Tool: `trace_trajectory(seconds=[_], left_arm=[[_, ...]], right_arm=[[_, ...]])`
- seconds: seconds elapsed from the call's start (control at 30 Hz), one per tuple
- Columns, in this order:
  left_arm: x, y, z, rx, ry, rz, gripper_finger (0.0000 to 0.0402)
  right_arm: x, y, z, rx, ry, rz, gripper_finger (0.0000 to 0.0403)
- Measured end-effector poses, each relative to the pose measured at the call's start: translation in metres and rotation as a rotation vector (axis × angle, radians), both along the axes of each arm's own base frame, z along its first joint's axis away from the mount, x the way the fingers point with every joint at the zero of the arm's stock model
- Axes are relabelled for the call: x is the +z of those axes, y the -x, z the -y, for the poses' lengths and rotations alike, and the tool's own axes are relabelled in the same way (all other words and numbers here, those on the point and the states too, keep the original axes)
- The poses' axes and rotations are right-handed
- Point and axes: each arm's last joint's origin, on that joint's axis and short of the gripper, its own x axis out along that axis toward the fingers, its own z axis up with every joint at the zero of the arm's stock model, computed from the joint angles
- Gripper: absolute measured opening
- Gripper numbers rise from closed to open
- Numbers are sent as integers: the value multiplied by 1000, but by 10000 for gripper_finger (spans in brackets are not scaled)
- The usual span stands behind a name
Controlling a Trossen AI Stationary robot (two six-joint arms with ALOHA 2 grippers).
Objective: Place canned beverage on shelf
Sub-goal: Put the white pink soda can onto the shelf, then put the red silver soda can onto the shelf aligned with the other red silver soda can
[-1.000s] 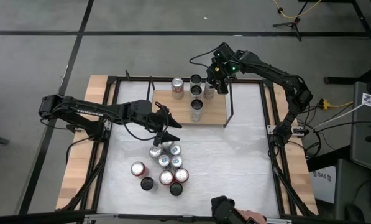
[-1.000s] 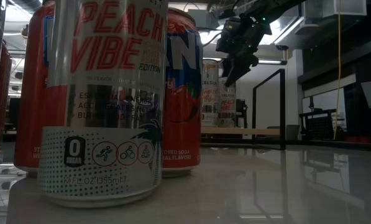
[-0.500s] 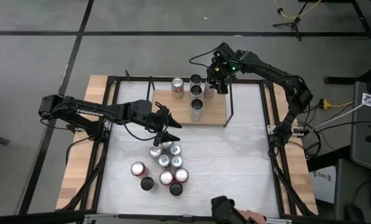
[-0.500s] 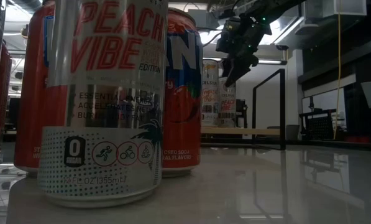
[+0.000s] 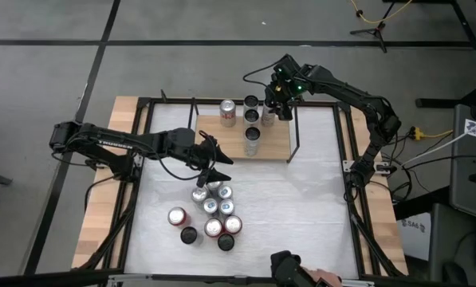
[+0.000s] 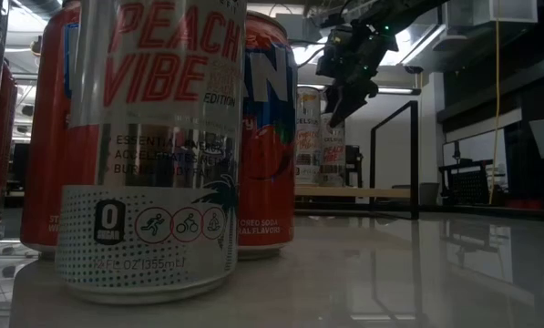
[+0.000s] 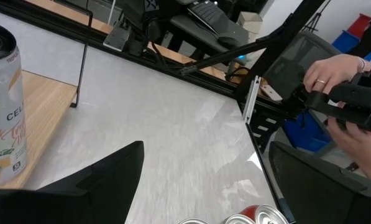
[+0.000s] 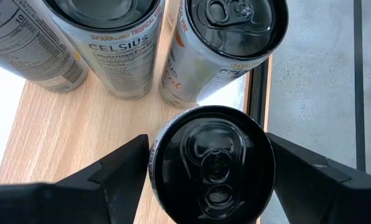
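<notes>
your right pincer (image 5: 274, 111) hangs over the far right corner of the shelf (image 5: 276, 144), its two fingers (image 8: 104, 177) spread wide on either side of a black-topped can (image 8: 211, 163). in the right wrist view there is no gap between either finger and the can's sides, so it looks gripped; whether the can stands on the board you cannot tell from these views. just beyond it stand more cans, a pale one (image 8: 219, 43) and a celsius can (image 8: 110, 37), upright on the light wood.

from above, the shelf sits at the far middle of the white surface (image 5: 301, 207), with four more cans on it: a red-and-silver one (image 5: 228, 112) at the far left, two dark-topped ones (image 5: 252, 118) beside it, and one (image 5: 253, 142) nearer the front.

your left pincer (image 5: 216, 165) waits just near of the shelf's front left corner, fingers well apart and holding nothing, above the far edge of the cluster of cans (image 5: 210, 211) on the surface.

a person's hands (image 7: 340, 81) show beyond the surface's near edge, holding a dark device.
</notes>
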Motion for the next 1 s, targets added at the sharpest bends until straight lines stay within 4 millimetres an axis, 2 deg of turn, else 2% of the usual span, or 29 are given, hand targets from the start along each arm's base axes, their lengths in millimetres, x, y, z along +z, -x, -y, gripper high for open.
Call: trace_trajectory(seconds=[0.47,0.8,1.0], left_arm=[[0,0,0,0,0,0,341],[0,0,0,0,0,-1,341],[0,0,0,0,0,-1,341]], right_arm=[[0,0,-1,8,-14,7,304],[0,0,1,-8,14,-2,391],[6,-2,2,-22,44,9,393]])
